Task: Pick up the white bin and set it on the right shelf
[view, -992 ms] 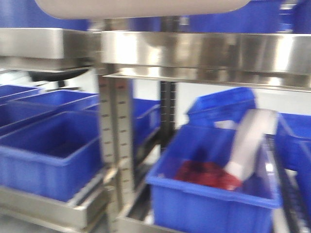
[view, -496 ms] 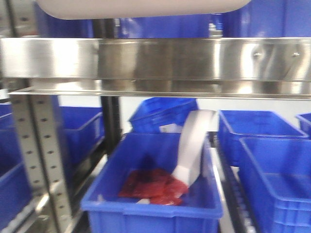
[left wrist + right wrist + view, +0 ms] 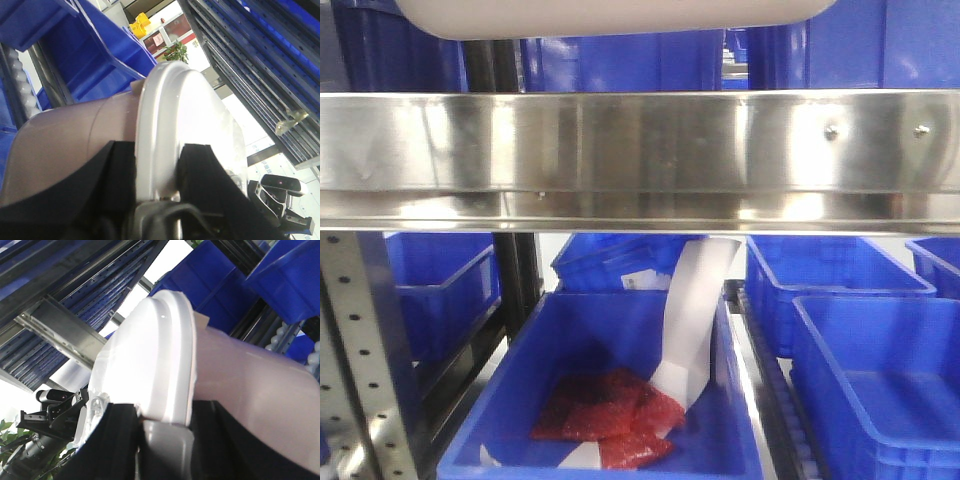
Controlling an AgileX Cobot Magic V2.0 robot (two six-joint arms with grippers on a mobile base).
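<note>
The white bin (image 3: 610, 15) hangs at the top edge of the front view, just above the right shelf's shiny steel front rail (image 3: 640, 150). Only its pinkish-white underside shows there. In the left wrist view my left gripper (image 3: 159, 165) is shut on the bin's glossy white lid rim (image 3: 165, 125), with the pinkish wall (image 3: 75, 135) to its left. In the right wrist view my right gripper (image 3: 167, 412) is shut on the lid rim (image 3: 150, 355) at the other end, the pinkish wall (image 3: 250, 390) to its right.
Below the rail stand several blue crates. One (image 3: 610, 400) holds red packets and a white sleeve (image 3: 692, 320). More blue crates (image 3: 875, 380) are at the right. A perforated grey upright (image 3: 365, 350) stands at the lower left. Blue crates (image 3: 620, 60) sit behind the rail.
The view has swung right and closed in on the rack: the upright moved from centre to the left edge and the steel rail now spans the whole frame. The bin stays at the top.
</note>
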